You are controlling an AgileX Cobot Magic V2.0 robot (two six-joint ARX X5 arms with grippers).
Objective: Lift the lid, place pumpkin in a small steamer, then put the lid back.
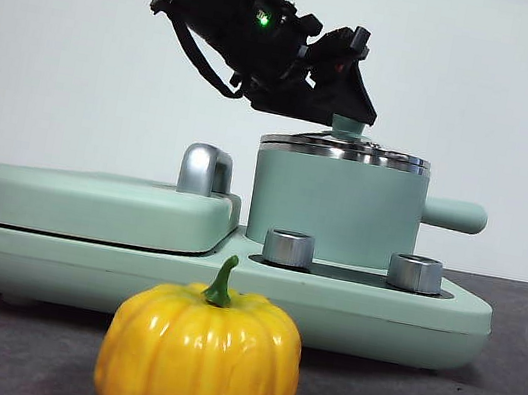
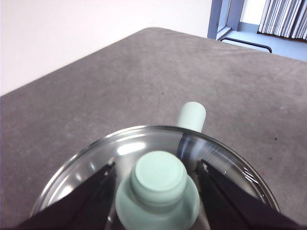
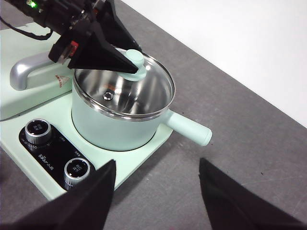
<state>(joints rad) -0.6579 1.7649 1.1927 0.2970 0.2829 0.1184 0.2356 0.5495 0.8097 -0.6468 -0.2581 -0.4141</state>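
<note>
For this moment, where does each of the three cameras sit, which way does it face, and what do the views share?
Front view: low, at table height, looking level across the pumpkin to the small steamer; a dark arm reaches in from the upper left.
Left wrist view: above the lid, looking down; the left gripper has its jaws on either side of the knob, apart from it.
Right wrist view: high, off to the side of the steamer; the right gripper is open, holding nothing.
All three show the lid.
</note>
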